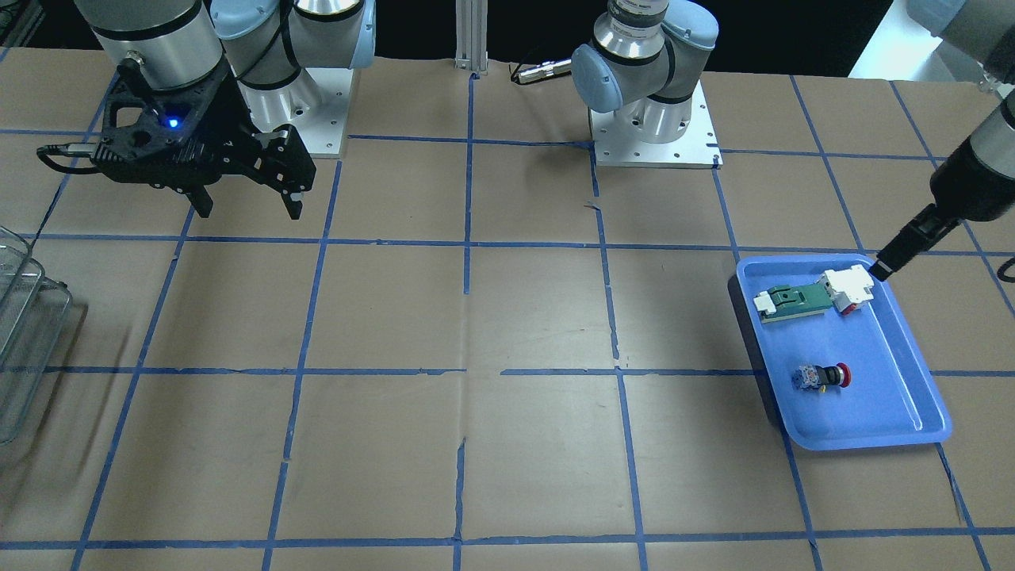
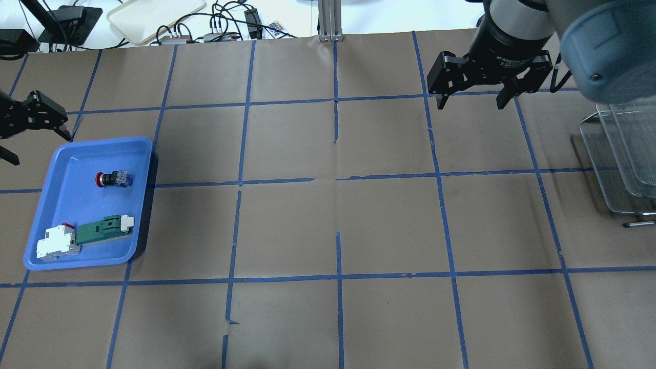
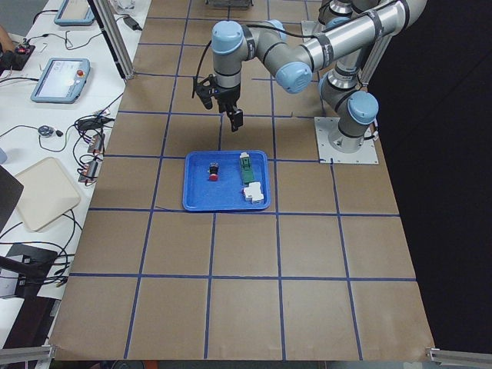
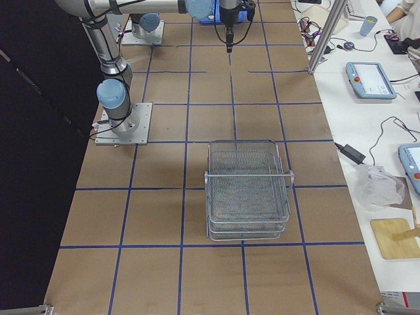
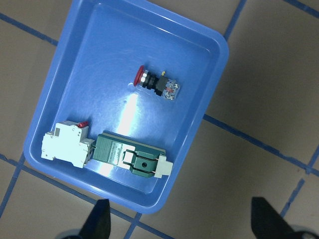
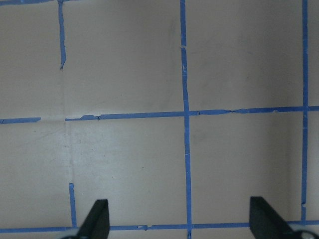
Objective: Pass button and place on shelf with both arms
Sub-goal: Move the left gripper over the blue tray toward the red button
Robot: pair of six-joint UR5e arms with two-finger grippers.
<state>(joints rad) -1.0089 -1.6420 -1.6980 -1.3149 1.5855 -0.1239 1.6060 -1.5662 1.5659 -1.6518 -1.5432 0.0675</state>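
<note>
**Overhead exterior view.** The left hand (image 2: 40,148) enters at the left edge. Its two fingers are spread and hold nothing. As seen here, it sits by the upper left corner of the blue plastic tray (image 2: 72,205).

The button (image 2: 114,179) is a small push-button switch with a red mushroom cap, a black-and-silver neck and a blue-white rear block. It lies on its side on the tray floor, in the half farther from the robot. The flat green-and-white part (image 2: 100,231) lies in the nearer half, with the white-red block (image 2: 57,243) at its end.

The right hand (image 2: 470,105) hangs over the brown paper-covered table (image 2: 328,230), fingers spread and empty. The shelf (image 2: 630,169), a silver-grey wire-mesh rack of tiered trays, stands at the right edge.

**Exterior front-facing view.** The right hand is on the view's left, raised, with its jaws apart. One finger of the left hand shows over the tray corner beside the white-red block. The button is apart from both other parts, and its red cap points to the view's right.

**Exterior left view.** The near arm holds the left hand above the table, beyond the tray. The button lies inside the tray.

**Exterior right view.** The shelf stands alone on the table, well apart from both hands.

**Left wrist-mounted view.** Both fingertips (image 5: 97,221) are wide apart with nothing between them. The whole tray lies below, with the button in it.

**Right wrist-mounted view.** The fingertips are apart, with only the table and its blue tape lines (image 6: 185,149) beneath
</note>
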